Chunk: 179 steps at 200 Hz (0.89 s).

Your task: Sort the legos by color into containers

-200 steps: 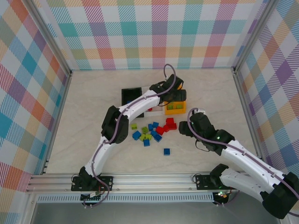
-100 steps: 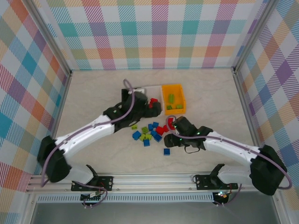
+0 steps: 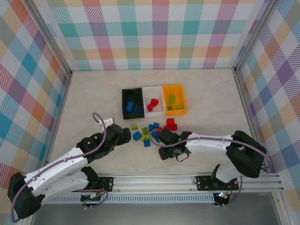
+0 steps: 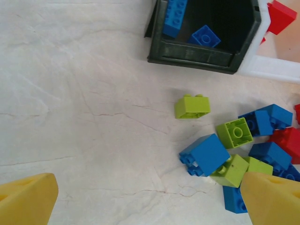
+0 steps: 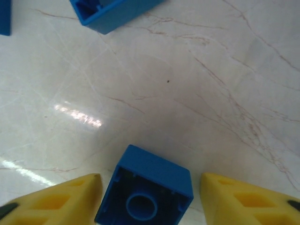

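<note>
Sitting hollow side up on the counter (image 5: 197, 79), a blue brick (image 5: 154, 171) lies between the two yellow fingers (image 5: 61, 199) of the right end effector (image 5: 150, 185). Its jaws are partly drawn in around the brick: one finger is just beside the brick's edge, touching or not I cannot tell, and a thin gap shows at the other, so the brick is straddled rather than clamped. A second blue brick (image 5: 117, 11) lies farther out, ahead of the fingers. From above, this end effector is low at the near edge of the pile (image 3: 149, 131) of blue, lime and red legos. Left of the pile, the left end effector (image 4: 150, 201) hangs with jaws wide and nothing between them, a lime brick (image 4: 192, 106) on the counter ahead of it. Beyond the pile the bins stand side by side in a row: the black bin (image 3: 124, 105) with blue bricks, the white bin (image 3: 157, 93) with red, the orange bin (image 3: 174, 86) with lime.
</note>
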{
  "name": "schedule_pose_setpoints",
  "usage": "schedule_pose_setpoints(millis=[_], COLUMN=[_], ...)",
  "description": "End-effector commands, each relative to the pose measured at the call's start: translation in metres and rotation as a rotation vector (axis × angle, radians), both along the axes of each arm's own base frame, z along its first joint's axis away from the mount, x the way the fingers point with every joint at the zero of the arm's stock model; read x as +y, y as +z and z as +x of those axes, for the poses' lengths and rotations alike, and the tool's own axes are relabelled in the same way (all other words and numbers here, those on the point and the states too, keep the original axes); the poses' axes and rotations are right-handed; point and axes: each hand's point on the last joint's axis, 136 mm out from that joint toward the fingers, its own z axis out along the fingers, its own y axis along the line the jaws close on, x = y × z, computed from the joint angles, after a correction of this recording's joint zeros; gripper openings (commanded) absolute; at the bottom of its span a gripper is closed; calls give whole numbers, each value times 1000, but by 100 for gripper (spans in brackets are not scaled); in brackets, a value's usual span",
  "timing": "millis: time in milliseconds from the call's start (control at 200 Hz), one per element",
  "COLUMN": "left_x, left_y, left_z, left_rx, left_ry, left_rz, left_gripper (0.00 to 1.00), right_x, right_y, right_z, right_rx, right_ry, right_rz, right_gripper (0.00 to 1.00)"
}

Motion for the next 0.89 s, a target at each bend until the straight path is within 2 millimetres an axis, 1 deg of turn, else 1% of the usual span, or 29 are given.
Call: schedule_pose_setpoints(millis=[0,80,140,185,250,345,370,375,380,385,400,405,440,515,560,575,615,625,670,685,710,740,770,780,795,810,860,890], left_x=[15,16,18,18,20,22,22,22,22,21,21,20,19,18,19,19,19,19,19,19,18,18,17,17,17,17,15,14], left_y=[-4,-4,-4,-4,-5,-10,-12,-12,-12,-13,-13,-13,-14,-16,-17,-17,-18,-18,-19,-19,-20,-20,-20,-20,-21,-21,-21,-21], left_z=[-5,-5,-6,-6,-7,-9,-10,-10,-11,-11,-11,-11,-12,-14,-15,-15,-17,-17,-18,-18,-19,-19,-19,-20,-20,-20,-20,-20], left_rx=[-2,-1,1,1,2,7,11,12,13,13,15,15,21,35,44,45,54,55,62,64,68,72,74,75,78,78,80,82], left_ry=[49,44,47,44,47,56,58,58,58,56,55,54,50,45,41,43,40,39,35,33,32,28,26,25,24,23,17,14], left_rz=[36,43,48,49,49,42,39,37,37,36,33,30,24,21,23,24,28,27,29,27,26,24,22,22,22,21,18,16], left_gripper=[100,100,100,100,100,100,100,100,100,100,100,100,100,100,100,100,100,100,100,100,100,100,100,100,100,100,100,100], right_x=[14,17,22,30,50,84,92,92,96,96,103,103,114,137,149,153,161,164,170,172,176,179,183,183,185,186,190,192], right_y=[6,10,19,30,56,97,105,103,108,106,113,111,116,131,131,134,131,137,130,125,127,119,118,115,116,112,104,102], right_z=[8,12,16,21,33,59,67,68,71,71,77,78,90,121,140,147,164,168,190,194,206,215,227,229,234,239,250,256], right_rx=[-28,-47,-69,-95,-154,-234,-243,-240,-248,-241,-254,-251,-270,-311,-312,-316,-316,-325,-323,-316,-320,-305,-307,-300,-302,-296,-281,-280], right_ry=[-21,-22,-13,6,50,104,112,114,112,116,119,121,128,132,121,117,106,103,87,84,75,67,55,51,45,41,24,15], right_rz=[15,19,37,65,130,198,216,214,224,221,237,235,246,276,293,304,302,310,294,282,285,274,274,266,270,266,262,265], right_gripper=[48,40,35,33,31,32,32,32,32,31,31,31,32,32,32,32,33,33,33,33,33,33,33,33,33,33,34,35])
